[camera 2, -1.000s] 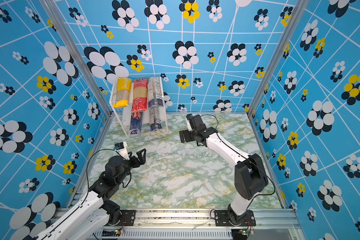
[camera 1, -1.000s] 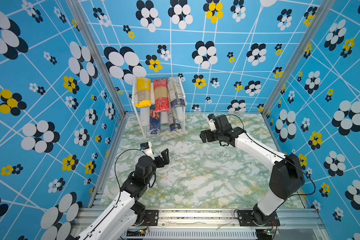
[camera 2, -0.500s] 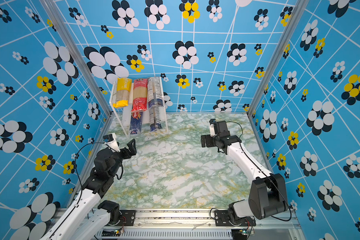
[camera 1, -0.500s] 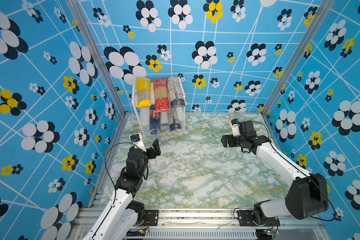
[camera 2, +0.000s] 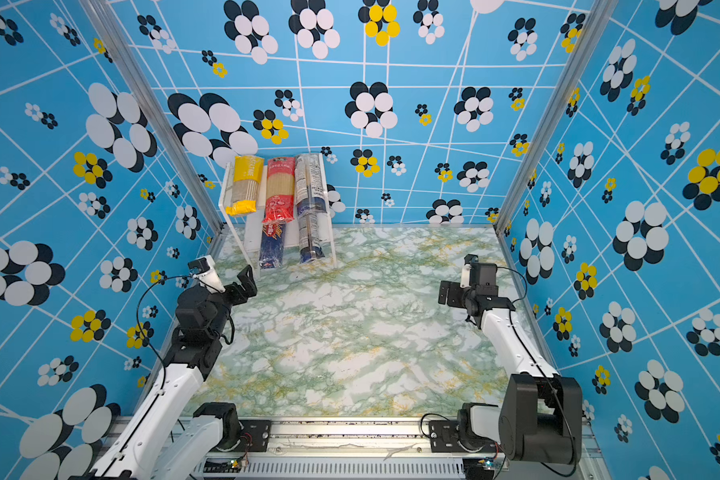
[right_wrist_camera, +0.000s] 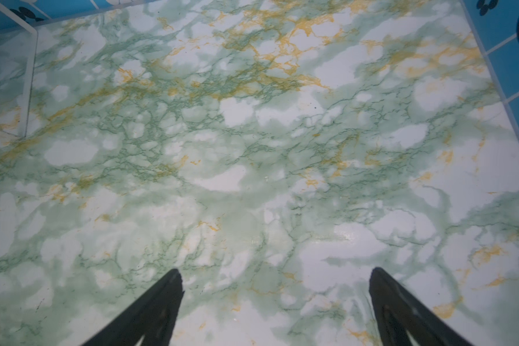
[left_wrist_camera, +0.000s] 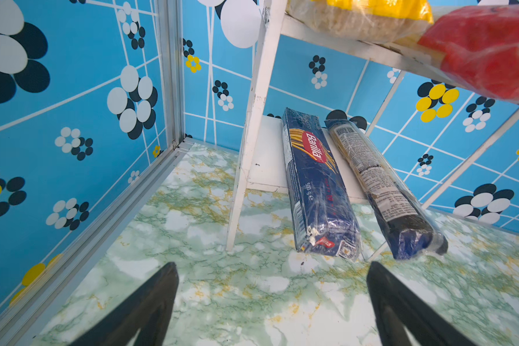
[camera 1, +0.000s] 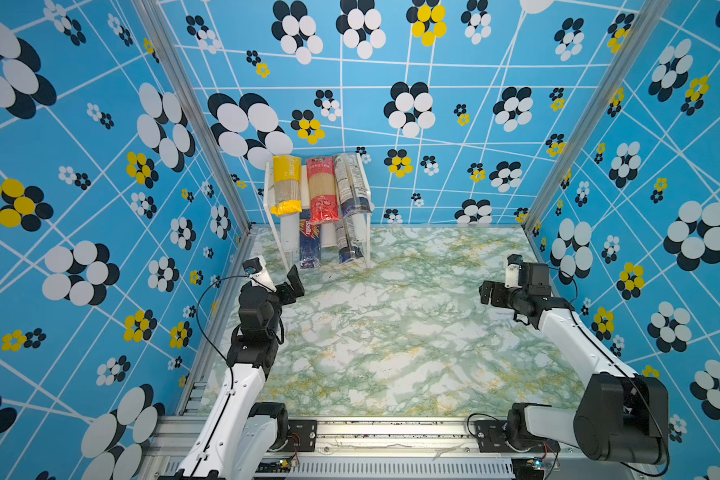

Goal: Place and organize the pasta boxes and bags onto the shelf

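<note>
The white shelf [camera 1: 288,235] stands at the back left of the table in both top views. Its upper board carries a yellow bag [camera 1: 285,185], a red bag [camera 1: 321,189] and a clear text-covered bag [camera 1: 350,183]. On the lower board lie the dark blue Barilla box [camera 1: 309,245] and another text-covered bag [camera 1: 347,243]. The left wrist view shows the Barilla box [left_wrist_camera: 315,185] and that bag [left_wrist_camera: 381,188] sticking out past the board's front. My left gripper [camera 1: 296,286] hangs open and empty just in front of the shelf's left leg [left_wrist_camera: 252,134]. My right gripper [camera 1: 489,293] is open and empty near the right wall.
The green marble tabletop [camera 1: 391,332] is walled by blue flowered panels on three sides. Aluminium posts [camera 1: 208,137] stand in the back corners. A metal rail [camera 1: 391,432] with both arm bases runs along the front edge. The right wrist view shows mostly tabletop [right_wrist_camera: 252,149].
My right gripper swung from the middle beside the shelf out to the right wall. My left gripper moved left and toward the shelf's left leg. Both stayed open.
</note>
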`<action>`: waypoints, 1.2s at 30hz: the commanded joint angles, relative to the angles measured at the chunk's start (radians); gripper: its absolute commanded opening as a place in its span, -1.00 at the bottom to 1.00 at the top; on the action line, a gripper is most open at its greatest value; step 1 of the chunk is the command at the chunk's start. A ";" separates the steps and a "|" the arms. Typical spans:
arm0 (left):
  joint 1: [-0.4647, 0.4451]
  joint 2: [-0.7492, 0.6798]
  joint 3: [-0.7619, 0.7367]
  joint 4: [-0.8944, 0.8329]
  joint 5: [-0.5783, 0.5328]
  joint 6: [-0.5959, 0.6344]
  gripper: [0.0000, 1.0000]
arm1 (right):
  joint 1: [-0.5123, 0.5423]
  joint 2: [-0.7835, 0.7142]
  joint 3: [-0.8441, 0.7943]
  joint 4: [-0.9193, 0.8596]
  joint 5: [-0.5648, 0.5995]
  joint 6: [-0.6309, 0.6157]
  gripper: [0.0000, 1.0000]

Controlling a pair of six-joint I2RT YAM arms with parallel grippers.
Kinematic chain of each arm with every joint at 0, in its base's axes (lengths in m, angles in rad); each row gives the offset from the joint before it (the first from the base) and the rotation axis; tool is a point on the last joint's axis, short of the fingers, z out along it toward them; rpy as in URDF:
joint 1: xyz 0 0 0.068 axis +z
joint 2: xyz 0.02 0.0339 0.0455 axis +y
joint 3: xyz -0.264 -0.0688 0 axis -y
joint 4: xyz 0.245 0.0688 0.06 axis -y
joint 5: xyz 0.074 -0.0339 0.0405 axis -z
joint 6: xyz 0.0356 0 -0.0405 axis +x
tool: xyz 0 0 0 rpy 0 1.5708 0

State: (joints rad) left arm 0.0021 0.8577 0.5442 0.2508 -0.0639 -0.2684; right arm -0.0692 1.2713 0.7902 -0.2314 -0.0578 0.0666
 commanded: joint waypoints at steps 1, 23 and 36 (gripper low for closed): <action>0.044 0.045 -0.034 0.114 0.080 -0.012 0.98 | -0.019 -0.039 -0.072 0.144 0.017 -0.010 0.99; 0.128 0.223 -0.169 0.350 0.172 0.061 0.98 | -0.022 0.066 -0.388 0.849 0.098 0.061 0.98; 0.171 0.439 -0.226 0.591 0.230 0.081 0.98 | -0.021 0.184 -0.389 1.029 0.121 0.075 0.99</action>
State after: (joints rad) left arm 0.1650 1.2758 0.3088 0.7734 0.1196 -0.1936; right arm -0.0875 1.4300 0.3897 0.7109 0.0479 0.1257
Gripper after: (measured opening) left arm 0.991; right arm 0.991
